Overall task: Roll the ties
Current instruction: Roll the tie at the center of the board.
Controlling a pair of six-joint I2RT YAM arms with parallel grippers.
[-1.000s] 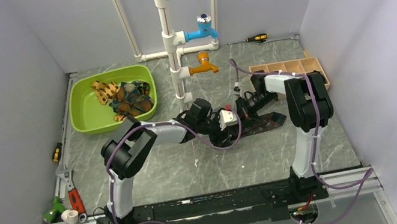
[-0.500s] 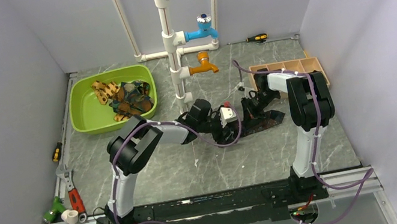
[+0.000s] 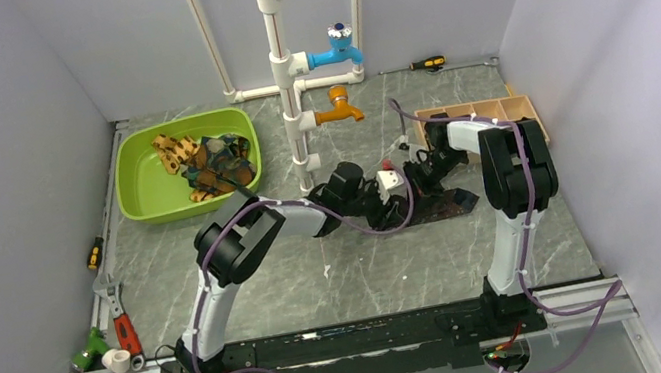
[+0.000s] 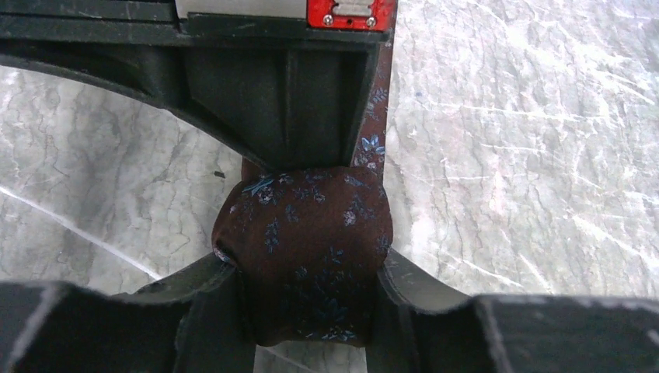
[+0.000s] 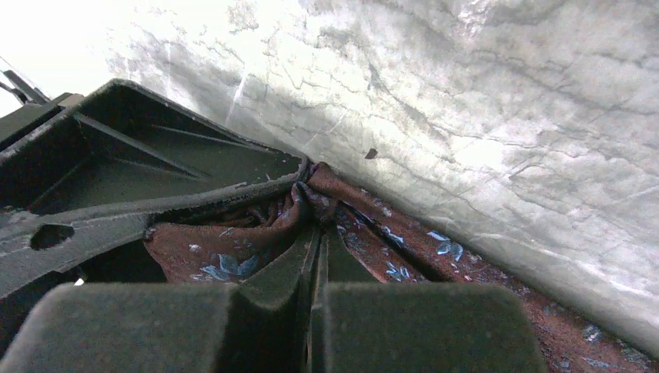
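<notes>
A dark brown tie [image 3: 450, 199] with small blue flowers lies on the marble table between the arms. Its near end is rolled into a bundle [image 4: 307, 233]. My left gripper [image 4: 307, 268] has a finger pressed against each side of that bundle. Straight ahead of it, my right gripper [image 5: 319, 229] is shut, with a bunched fold of the same tie [image 5: 388, 241] pinched at its tips. From above, both grippers meet over the tie, the left gripper [image 3: 404, 196] just left of the right gripper [image 3: 418, 178]. More ties [image 3: 211, 161], tan-orange and teal, lie in a heap.
The heap sits in a green basin [image 3: 140, 193] at the back left. A white pipe stand with a blue tap [image 3: 339, 48] and an orange tap [image 3: 339, 109] rises behind the grippers. A wooden compartment tray [image 3: 486, 110] stands back right. Tools [image 3: 122, 328] lie along the left edge.
My left arm has reached further right, up to the right gripper, and its jaws have closed in on the rolled part. The right gripper has drawn back a little, still shut.
</notes>
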